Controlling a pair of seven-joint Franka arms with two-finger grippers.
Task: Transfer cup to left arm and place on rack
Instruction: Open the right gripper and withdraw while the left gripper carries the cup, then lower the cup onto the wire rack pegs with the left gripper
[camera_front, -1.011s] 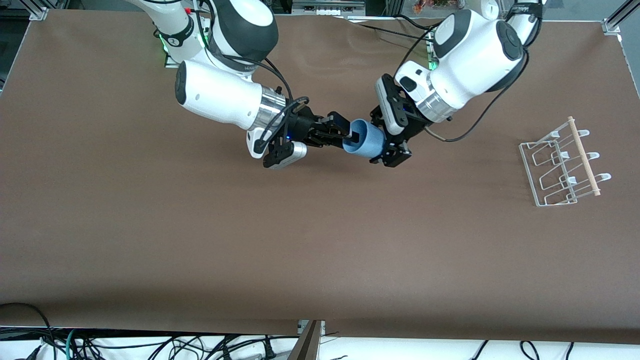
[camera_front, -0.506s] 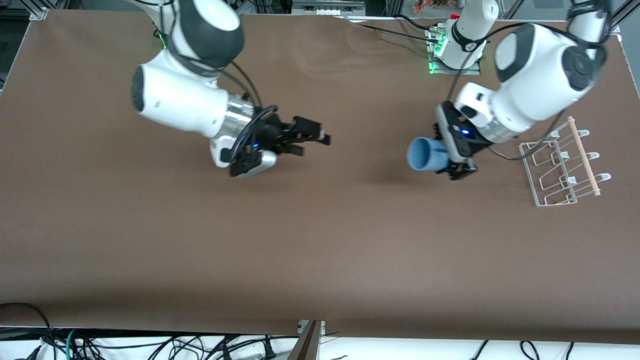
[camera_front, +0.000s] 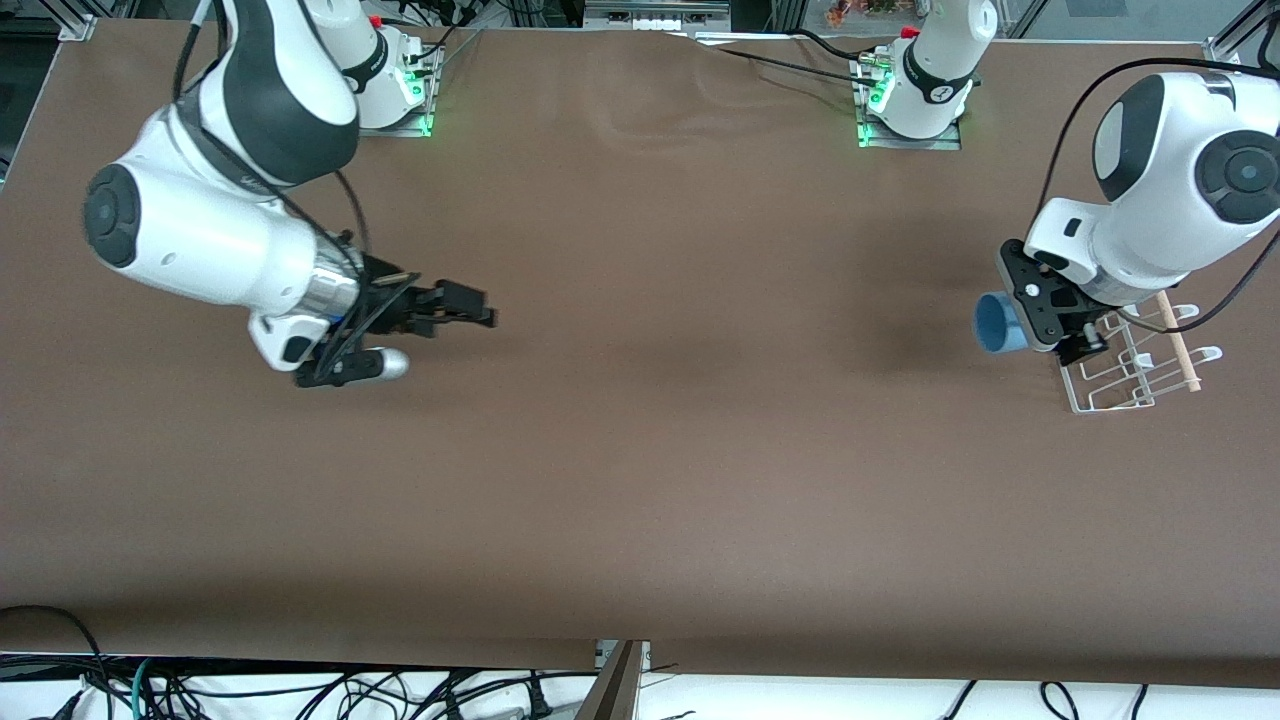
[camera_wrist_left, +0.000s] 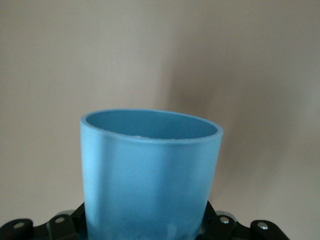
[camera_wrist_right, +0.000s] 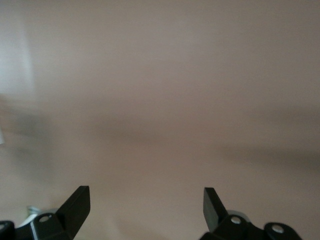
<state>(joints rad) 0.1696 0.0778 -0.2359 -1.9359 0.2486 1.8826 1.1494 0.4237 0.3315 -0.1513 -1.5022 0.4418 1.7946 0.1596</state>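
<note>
The light-blue cup (camera_front: 996, 323) is held on its side in my left gripper (camera_front: 1030, 325), its open mouth turned toward the right arm's end of the table. The gripper is shut on the cup's base and hangs well above the table beside the white wire rack (camera_front: 1125, 370), which its hand partly covers. In the left wrist view the cup (camera_wrist_left: 150, 175) fills the lower middle between the jaws. My right gripper (camera_front: 480, 310) is open and empty over bare table near the right arm's end; its fingertips (camera_wrist_right: 77, 202) stand wide apart.
The rack's wooden rod (camera_front: 1178, 345) runs along its side toward the left arm's end. The arm bases (camera_front: 910, 90) stand at the table's far edge. Brown cloth covers the table (camera_front: 640, 450).
My left gripper has carried the cup from the table's middle to beside the rack. My right gripper let go, opened, and has drawn back toward the right arm's end.
</note>
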